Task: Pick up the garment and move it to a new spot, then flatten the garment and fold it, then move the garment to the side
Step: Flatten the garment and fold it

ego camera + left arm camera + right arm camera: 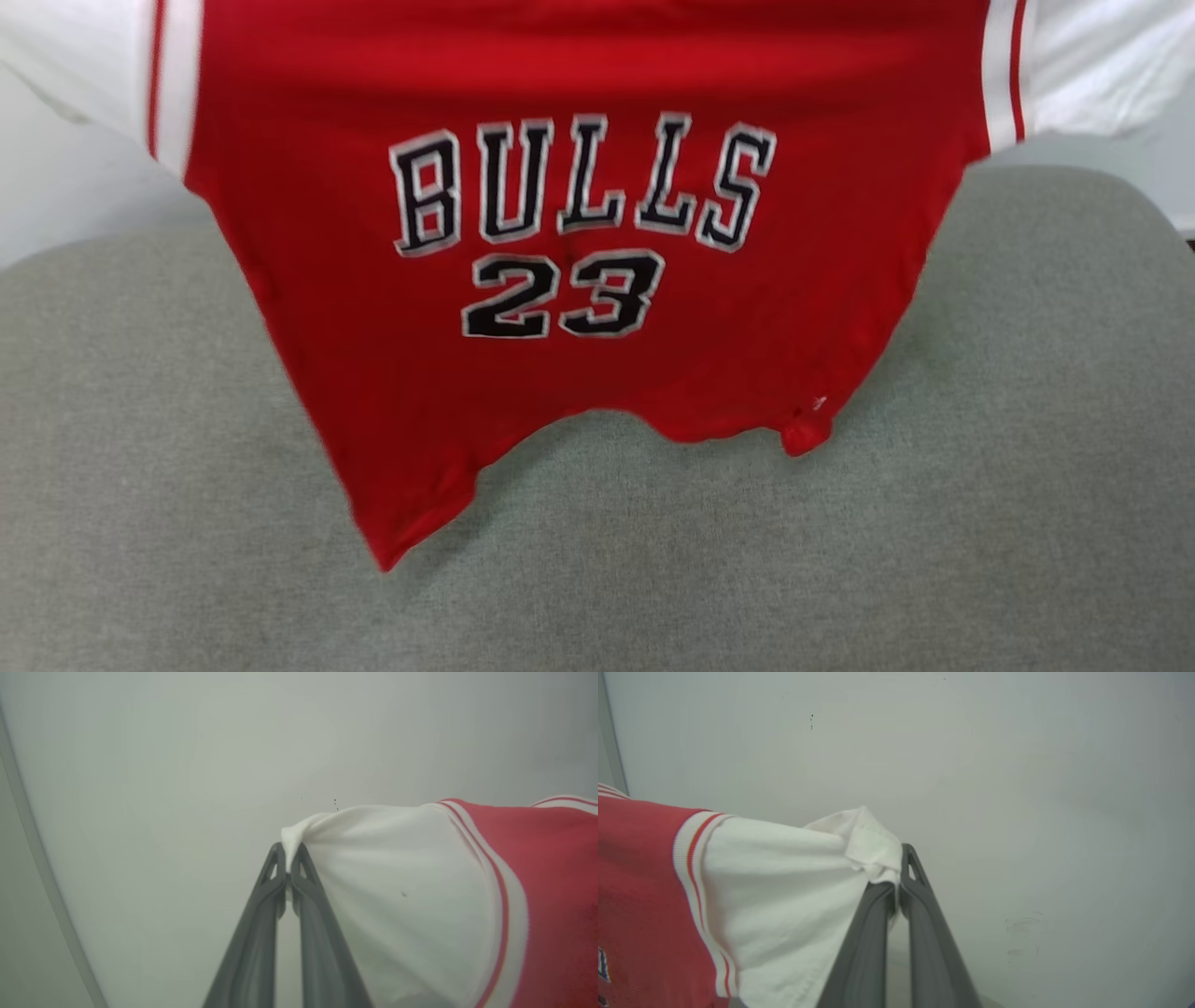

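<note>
The garment [579, 280] hangs spread in the air over the grey padded surface [1027, 485], front toward the head camera, "BULLS 23" upright, hem lowest. Its left hem corner dips closest to the pad; we cannot tell whether it touches. The hem sags unevenly and one corner curls, so we judge the cloth light, soft and limp, with no stiffness of its own. It will drape and crease wherever unsupported, though it seems neither fragile nor notably slippery. The left gripper [289, 851] is clamped on a pinch of the white left sleeve [397, 882] at its outer edge. The right gripper [896, 877] is closed likewise on the bunched cuff of the right sleeve [784, 882]. Both holds are small, so a hard tug could slip them. For flattening, the sleeve ends or shoulders look like the sensible holds. A pale wall [187, 765] lies beyond.
</note>
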`<state>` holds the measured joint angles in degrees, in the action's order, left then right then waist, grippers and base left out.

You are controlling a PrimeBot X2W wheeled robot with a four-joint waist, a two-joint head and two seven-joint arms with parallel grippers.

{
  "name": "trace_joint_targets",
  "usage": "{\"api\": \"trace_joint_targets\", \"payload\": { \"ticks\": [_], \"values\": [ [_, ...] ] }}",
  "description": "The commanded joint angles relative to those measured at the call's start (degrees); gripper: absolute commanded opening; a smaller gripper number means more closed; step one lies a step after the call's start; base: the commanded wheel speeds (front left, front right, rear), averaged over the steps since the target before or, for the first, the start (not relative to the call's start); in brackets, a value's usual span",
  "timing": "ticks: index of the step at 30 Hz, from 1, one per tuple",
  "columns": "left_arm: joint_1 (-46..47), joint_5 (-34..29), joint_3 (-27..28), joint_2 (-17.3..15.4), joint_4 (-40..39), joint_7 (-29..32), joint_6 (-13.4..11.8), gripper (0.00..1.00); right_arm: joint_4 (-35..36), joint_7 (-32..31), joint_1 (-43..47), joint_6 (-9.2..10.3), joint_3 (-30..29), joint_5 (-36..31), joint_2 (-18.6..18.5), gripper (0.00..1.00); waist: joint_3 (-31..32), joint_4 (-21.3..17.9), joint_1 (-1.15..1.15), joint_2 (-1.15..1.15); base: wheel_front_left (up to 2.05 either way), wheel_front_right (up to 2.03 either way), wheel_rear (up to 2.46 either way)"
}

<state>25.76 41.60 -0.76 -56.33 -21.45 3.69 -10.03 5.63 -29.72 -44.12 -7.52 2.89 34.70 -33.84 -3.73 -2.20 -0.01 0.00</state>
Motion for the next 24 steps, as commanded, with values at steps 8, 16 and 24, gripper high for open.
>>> {"api": "trace_joint_targets", "payload": {
  "ticks": [8,16,24],
  "values": [
    [15.39,0.12,-2.22,-0.95,7.87,-0.42,4.45,0.00,-6.15,3.40,-11.99,0.06,0.15,-4.66,2.42,0.00,-11.84,-0.58,0.01,0.00,0.00,0.00,0.00],
    [39.02,-3.56,-9.22,3.13,21.36,-1.32,9.89,0.00,-16.08,6.52,-28.73,0.08,2.21,-10.12,3.05,0.00,-23.73,0.33,0.01,0.00,0.00,0.00,0.00],
    [60.29,-7.84,-14.07,11.26,37.89,-6.92,13.27,0.00,-28.34,13.25,-45.73,0.08,0.28,-16.94,5.71,0.00,-32.12,2.26,0.01,0.00,0.00,0.00,0.00]
  ]
}}
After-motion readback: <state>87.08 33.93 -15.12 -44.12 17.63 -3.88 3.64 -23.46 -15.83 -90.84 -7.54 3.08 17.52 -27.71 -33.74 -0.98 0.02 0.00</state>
